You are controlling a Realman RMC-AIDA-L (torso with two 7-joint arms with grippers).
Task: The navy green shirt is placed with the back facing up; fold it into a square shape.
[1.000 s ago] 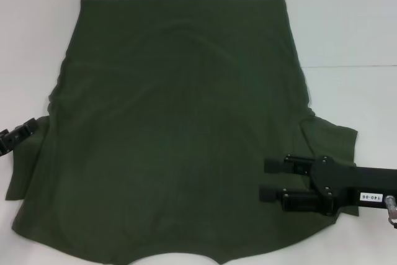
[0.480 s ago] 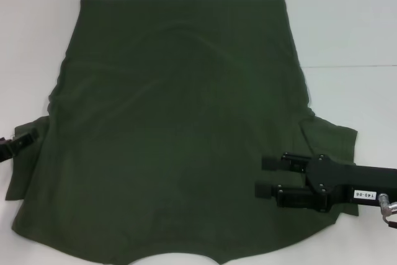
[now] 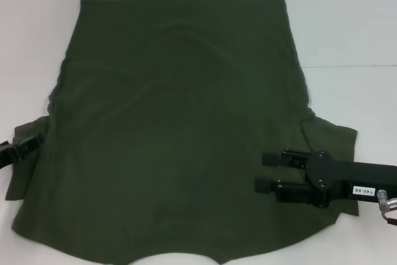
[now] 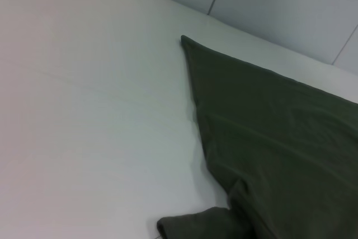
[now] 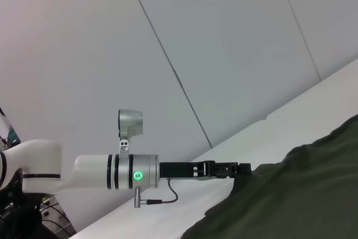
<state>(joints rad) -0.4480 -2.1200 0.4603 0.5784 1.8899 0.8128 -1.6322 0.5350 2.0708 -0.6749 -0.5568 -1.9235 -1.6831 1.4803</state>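
The navy green shirt lies spread flat on the white table, plain side up, with the neck opening at the near edge and the hem at the far edge. My right gripper hovers open over the shirt's right side, just inward of the right sleeve, and its fingers point toward the shirt's middle. Only the tip of my left gripper shows at the left edge, over the left sleeve. The right wrist view shows the left gripper at the edge of the shirt. In the left wrist view the shirt shows its side edge and a bunched sleeve.
The white table surrounds the shirt, with bare surface on the far right and far left. A seam in the tabletop runs across on the right. A grey panelled wall stands behind the table.
My right gripper has shifted slightly farther from me over the shirt, still open. The left gripper has moved a little in toward the shirt and nearer to me. The shirt has not moved.
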